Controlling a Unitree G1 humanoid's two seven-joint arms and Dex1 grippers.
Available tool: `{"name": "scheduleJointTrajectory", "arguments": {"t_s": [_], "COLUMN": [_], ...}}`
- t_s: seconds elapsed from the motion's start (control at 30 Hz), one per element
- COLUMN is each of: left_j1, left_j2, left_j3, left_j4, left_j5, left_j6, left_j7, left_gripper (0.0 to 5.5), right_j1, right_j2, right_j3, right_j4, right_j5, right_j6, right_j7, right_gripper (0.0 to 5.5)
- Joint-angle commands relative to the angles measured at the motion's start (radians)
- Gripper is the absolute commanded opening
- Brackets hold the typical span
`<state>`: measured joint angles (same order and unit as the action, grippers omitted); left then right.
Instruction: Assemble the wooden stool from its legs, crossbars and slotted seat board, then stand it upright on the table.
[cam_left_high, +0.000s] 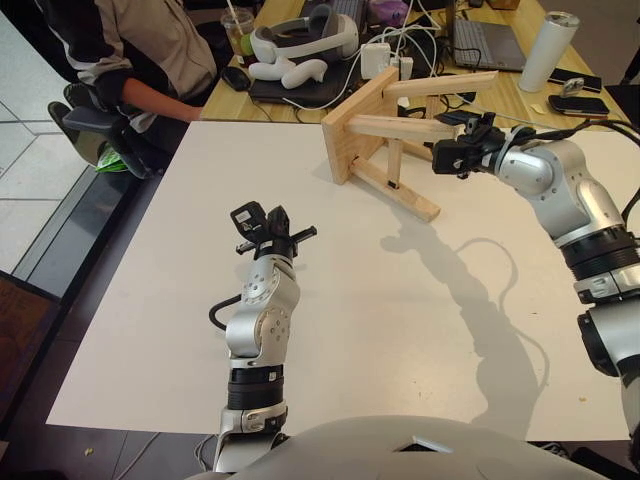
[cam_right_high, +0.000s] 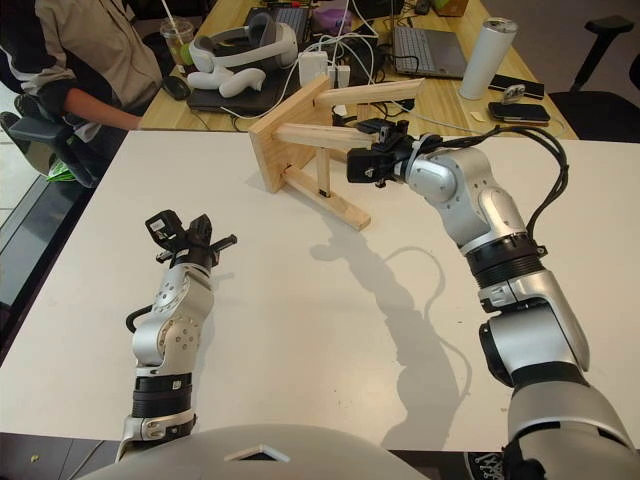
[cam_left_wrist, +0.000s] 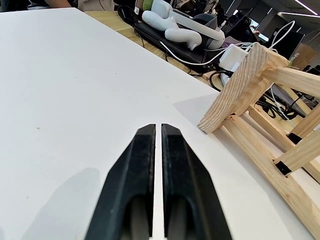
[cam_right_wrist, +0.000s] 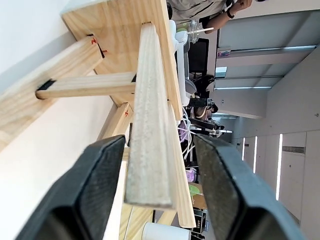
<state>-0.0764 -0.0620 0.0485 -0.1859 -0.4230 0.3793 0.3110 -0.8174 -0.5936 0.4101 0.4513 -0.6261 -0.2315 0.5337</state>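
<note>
**Operator:** Which step is in hand?

**Technician:** By judgement, the last one. The stool (cam_left_high: 385, 140) looks fully joined, with its legs set into the seat board (cam_left_high: 352, 125) and a crossbar set between the legs. It lies on its side on the table (cam_left_high: 330, 340). One edge of the seat board and the lower leg (cam_left_high: 400, 192) touch the surface. Standing it upright is not yet done.

**Operator:** End effector states?

**Technician:** The right gripper (cam_left_high: 462, 152) is at the free end of the stool's upper leg (cam_right_wrist: 150, 115). Its fingers are about half open, one on each side of that leg. A gap shows on one side, so it is not clamped. The left gripper (cam_left_wrist: 158, 131) is well apart from the stool, on its seat-board side. Its fingers are closed to a narrow slit and hold nothing.

**Operator:** Next move?

**Technician:** Probably close the right fingers on the upper leg. Then swing the seat board up until all leg ends meet the table. The stool may slide, so the left gripper could brace the seat board.
</note>
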Motion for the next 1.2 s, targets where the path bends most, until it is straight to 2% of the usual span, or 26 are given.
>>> {"name": "scheduleJointTrajectory", "arguments": {"t_s": [0.03,0.17,0.23,0.6,0.8,0.93,1.07,1.2], "left_j1": [-0.015,-0.019,-0.019,-0.012,-0.009,-0.005,0.008,0.012], "left_j2": [-0.102,-0.1,-0.1,-0.093,-0.087,-0.081,-0.075,-0.071], "left_j3": [-0.015,-0.014,-0.013,-0.009,-0.001,0.003,0.011,0.012], "left_j4": [0.005,0.008,0.009,0.007,0.003,-0.001,-0.013,-0.017], "left_j5": [-0.001,-0.006,-0.008,-0.011,-0.013,-0.017,-0.019,-0.02], "left_j6": [-0.007,-0.008,-0.009,-0.011,-0.009,-0.006,-0.006,-0.004], "left_j7": [0.014,0.016,0.016,0.015,0.016,0.016,0.018,0.018], "left_gripper": [0.17,0.17,0.17,0.17,0.17,0.17,0.17,0.17], "right_j1": [-0.047,-0.043,-0.046,0.057,0.181,0.267,0.33,0.342], "right_j2": [0.007,0.002,0.003,-0.067,-0.168,-0.273,-0.388,-0.416], "right_j3": [0.021,0.03,0.029,-0.064,-0.103,-0.122,-0.139,-0.156], "right_j4": [0.028,0.037,0.038,-0.149,-0.268,-0.293,-0.227,-0.11], "right_j5": [-0.049,-0.062,-0.063,0.091,0.254,0.349,0.401,0.4], "right_j6": [0.035,0.046,0.048,-0.018,-0.163,-0.341,-0.558,-0.682], "right_j7": [0.005,0.028,0.029,0.123,0.245,0.308,0.325,0.284], "right_gripper": [1.96,1.32,1.16,1.15,1.15,1.15,1.15,1.15]}}
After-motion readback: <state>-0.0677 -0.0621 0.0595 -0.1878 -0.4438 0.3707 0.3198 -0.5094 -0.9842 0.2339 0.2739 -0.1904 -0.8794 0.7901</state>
